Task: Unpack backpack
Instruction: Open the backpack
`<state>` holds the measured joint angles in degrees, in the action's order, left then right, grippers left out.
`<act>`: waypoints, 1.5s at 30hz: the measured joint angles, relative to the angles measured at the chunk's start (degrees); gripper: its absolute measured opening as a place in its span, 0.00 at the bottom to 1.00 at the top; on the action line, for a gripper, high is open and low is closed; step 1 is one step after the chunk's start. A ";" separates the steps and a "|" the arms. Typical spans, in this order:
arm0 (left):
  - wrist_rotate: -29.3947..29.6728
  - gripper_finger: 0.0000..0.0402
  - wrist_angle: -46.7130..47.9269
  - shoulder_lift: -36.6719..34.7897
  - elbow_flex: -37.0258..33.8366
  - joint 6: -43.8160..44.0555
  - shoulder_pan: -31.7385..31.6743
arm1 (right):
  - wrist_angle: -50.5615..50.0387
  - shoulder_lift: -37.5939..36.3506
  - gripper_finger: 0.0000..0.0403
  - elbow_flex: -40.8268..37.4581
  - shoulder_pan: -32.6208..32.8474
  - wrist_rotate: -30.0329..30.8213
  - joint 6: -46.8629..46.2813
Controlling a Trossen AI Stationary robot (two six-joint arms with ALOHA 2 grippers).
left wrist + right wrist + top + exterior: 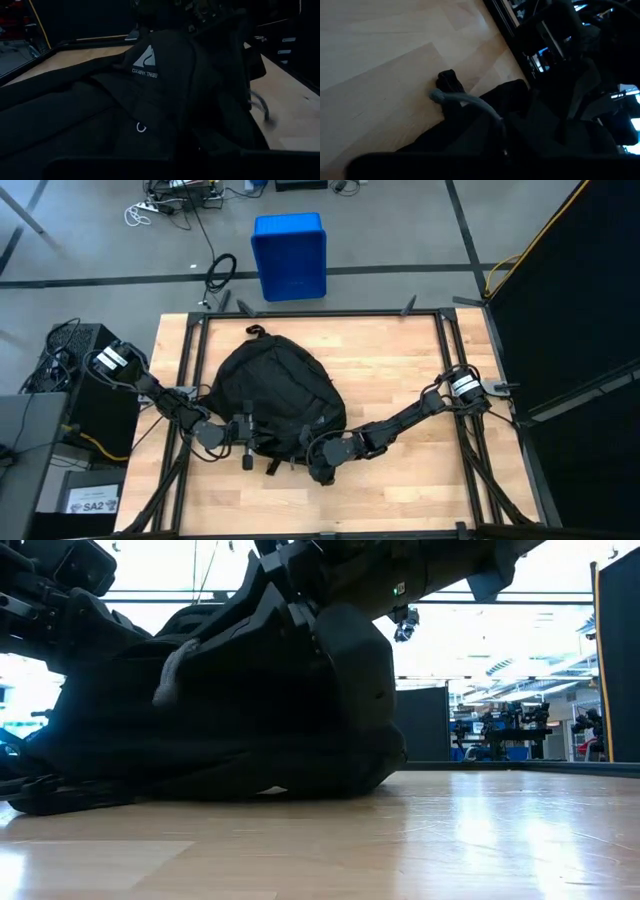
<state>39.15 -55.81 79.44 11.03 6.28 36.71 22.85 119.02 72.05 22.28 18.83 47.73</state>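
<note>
Both tools (243, 442) (318, 458) low — closed.

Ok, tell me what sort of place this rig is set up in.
Probably a robotics lab or workshop. A framed wooden table stands on a bare grey floor with loose cables, a blue bin behind it, and more equipment racks across an open, bright hall.

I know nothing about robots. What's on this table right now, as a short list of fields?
Main object: large black fabric backpack, lying on the wooden table
Left hand: shut, at the backpack's near left edge
Right hand: at the backpack's near right edge; what it grips is unclear
Unpacked items: none visible on the table
Beyond the table: blue plastic bin on the floor
</note>
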 joint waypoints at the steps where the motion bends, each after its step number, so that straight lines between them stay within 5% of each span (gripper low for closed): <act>1: -0.02 0.00 0.11 0.00 0.00 -0.02 0.02 | 0.00 0.00 0.03 0.00 0.00 0.02 -0.16; 17: 0.11 0.02 2.37 -0.02 0.09 -0.87 0.02 | -1.96 -0.04 0.00 -0.02 3.35 8.66 -4.64; 31: 1.74 0.43 -3.32 -0.07 5.22 -19.22 0.65 | -3.85 -0.09 0.00 -0.04 0.50 8.44 -12.02; 36: 1.69 0.49 9.05 0.05 11.70 -20.53 2.43 | -3.71 -0.09 0.00 -0.04 0.03 8.44 -14.33; 45: 5.98 0.49 35.23 8.45 25.38 -10.12 6.14 | -2.05 -0.09 0.00 -0.04 -0.16 8.55 -14.91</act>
<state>45.13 -20.57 87.89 36.41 -3.84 42.85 20.80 118.93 72.01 22.13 27.38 32.82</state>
